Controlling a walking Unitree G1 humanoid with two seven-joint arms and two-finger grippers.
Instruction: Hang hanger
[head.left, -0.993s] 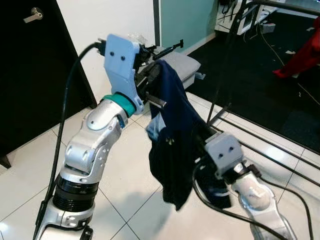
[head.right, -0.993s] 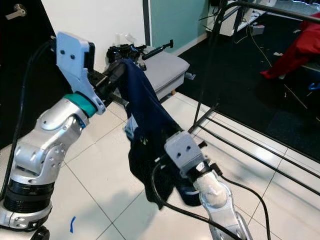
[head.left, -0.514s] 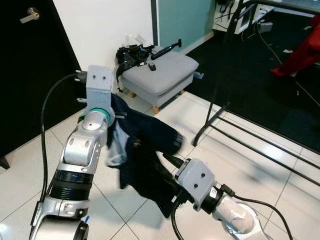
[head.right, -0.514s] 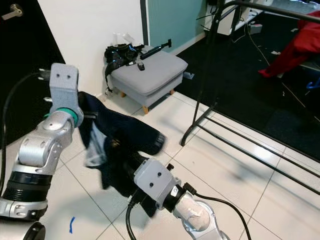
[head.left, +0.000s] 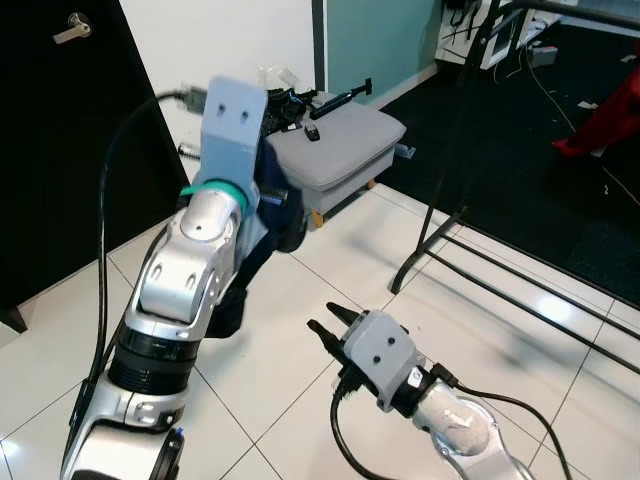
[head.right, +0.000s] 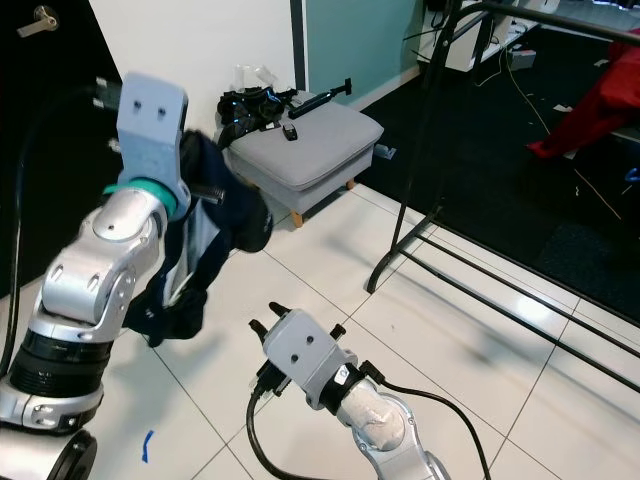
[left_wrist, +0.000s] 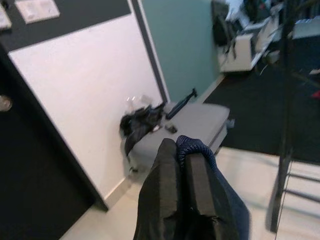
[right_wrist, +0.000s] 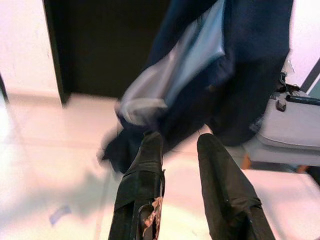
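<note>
Hanger itself hidden under the dark garment (head.right: 205, 240), bunched in the left gripper (left_wrist: 181, 150), jaws clamped on the cloth, raised near the grey footstool (head.left: 345, 135). Right gripper (right_wrist: 176, 145) now free of the garment, low over the floor tiles (head.left: 300, 300), jaws apart.

Your surroundings, listed against the right gripper (head.left: 333, 327): white tiled floor (head.left: 300, 330) beneath it; black rack (head.left: 470, 200) beyond, on the robot's right; grey stool (head.left: 340, 150) ahead, against a white wall (head.left: 220, 40) with a teal panel (head.left: 375, 35); black door (head.left: 60, 150) far left; dark carpet (head.left: 540, 170) past the rack.
</note>
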